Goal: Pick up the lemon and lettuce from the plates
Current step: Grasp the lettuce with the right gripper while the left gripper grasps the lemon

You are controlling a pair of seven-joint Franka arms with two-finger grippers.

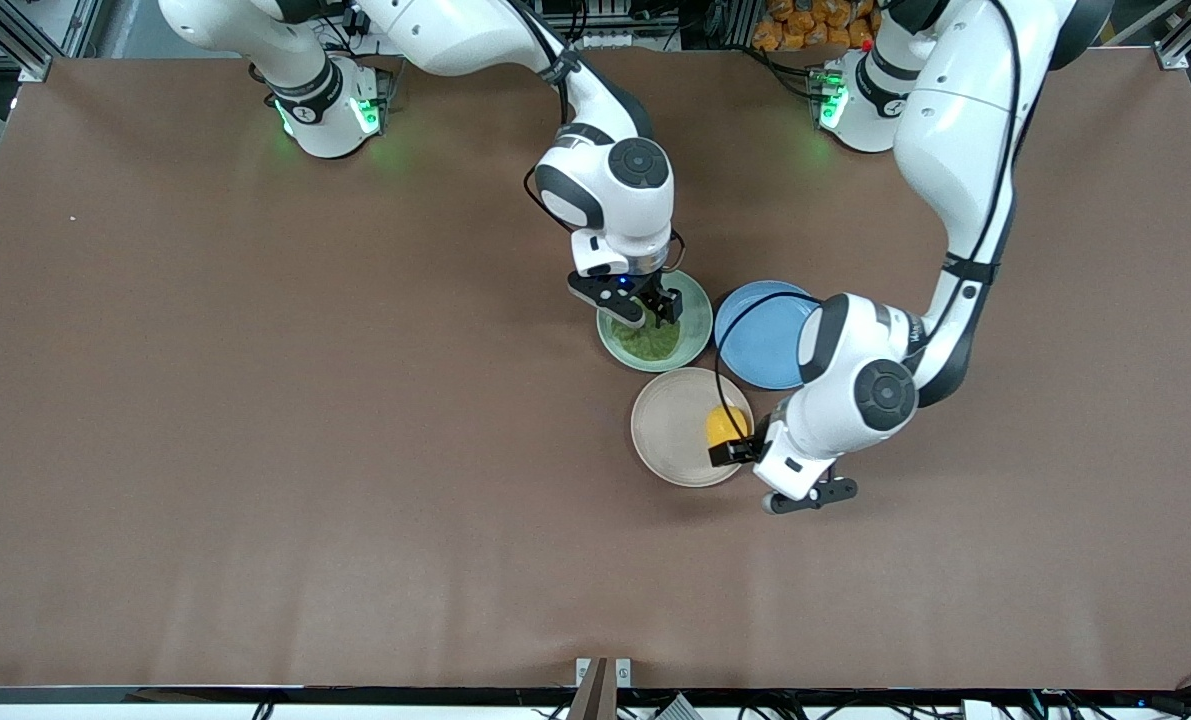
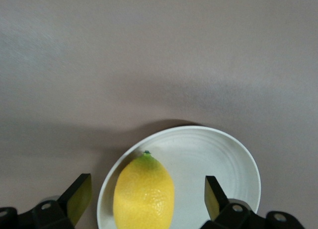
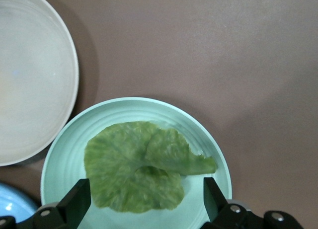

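Note:
The lemon (image 1: 725, 425) lies on the cream plate (image 1: 670, 425), at the side toward the left arm's end. In the left wrist view the lemon (image 2: 144, 194) sits between the open fingers of my left gripper (image 2: 146, 201), which hangs low over it (image 1: 737, 447). The lettuce (image 1: 647, 340) lies flat on the mint green plate (image 1: 695, 320). My right gripper (image 1: 647, 308) is open just above that plate. In the right wrist view the lettuce (image 3: 141, 172) lies on the mint plate (image 3: 64, 164) between the open fingers of my right gripper (image 3: 146, 201).
An empty blue plate (image 1: 760, 335) lies beside the mint plate, toward the left arm's end, partly under the left arm. The three plates nearly touch. The cream plate (image 3: 30, 80) also shows in the right wrist view. Brown table (image 1: 255, 400) lies bare around.

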